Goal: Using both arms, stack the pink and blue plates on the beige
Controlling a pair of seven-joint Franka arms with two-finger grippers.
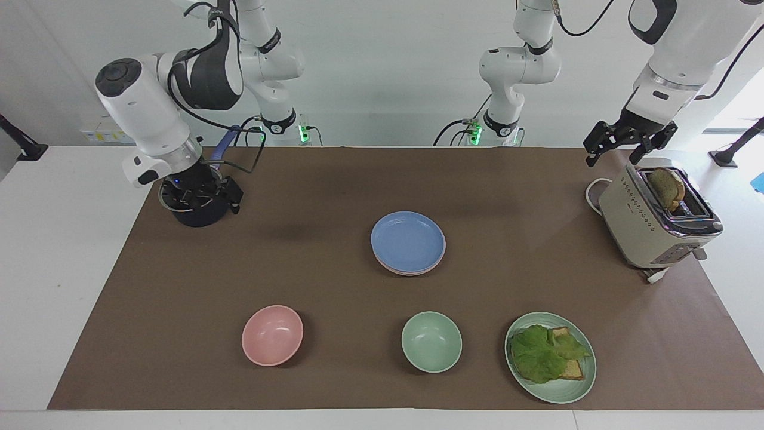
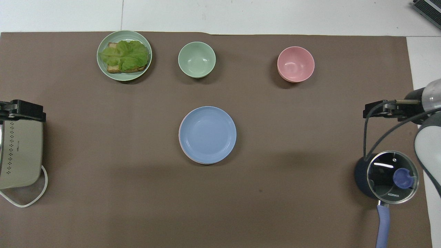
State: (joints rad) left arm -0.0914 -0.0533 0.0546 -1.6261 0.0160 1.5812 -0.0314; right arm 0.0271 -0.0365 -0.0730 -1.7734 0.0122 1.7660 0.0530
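Note:
The blue plate (image 1: 408, 240) (image 2: 207, 133) lies on top of a stack in the middle of the brown mat. Just under it, the rim of the pink plate (image 1: 412, 273) peeks out. The beige plate is hidden. My right gripper (image 1: 203, 200) (image 2: 373, 111) hangs open and empty beside the dark pot, well away from the stack at the right arm's end. My left gripper (image 1: 613, 156) (image 2: 22, 110) waits open and empty in the air above the toaster at the left arm's end.
A dark pot with a glass lid (image 1: 197, 218) (image 2: 392, 175) and a beige toaster (image 1: 650, 221) (image 2: 19, 155) holding toast stand at the table's two ends. Farther from the robots are a pink bowl (image 1: 272, 334), a green bowl (image 1: 431, 341) and a green plate (image 1: 561, 394) of lettuce toast.

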